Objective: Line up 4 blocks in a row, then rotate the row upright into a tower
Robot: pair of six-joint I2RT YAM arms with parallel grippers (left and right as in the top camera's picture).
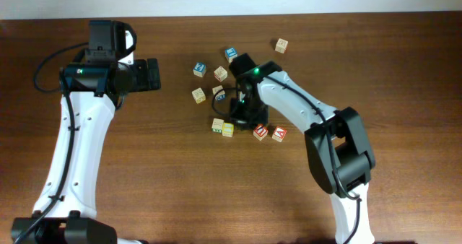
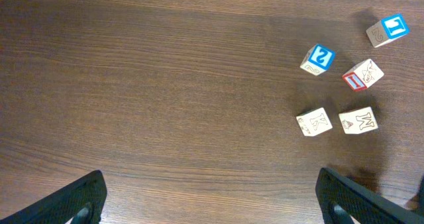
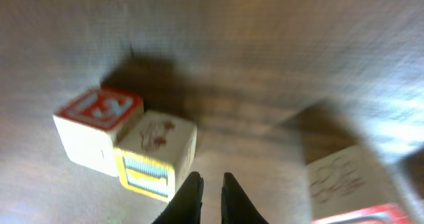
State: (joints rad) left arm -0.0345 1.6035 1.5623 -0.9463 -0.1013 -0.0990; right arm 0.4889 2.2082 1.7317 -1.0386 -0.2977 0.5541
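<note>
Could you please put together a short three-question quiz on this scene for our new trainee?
1. True or false: the left fingers stand wide open with nothing between them.
2. How many blocks show in the left wrist view?
3. In the right wrist view, the right fingers are: A) clamped on a block; B) close together, holding nothing; C) spread wide.
Key: 1 true; 2 five; 3 B.
</note>
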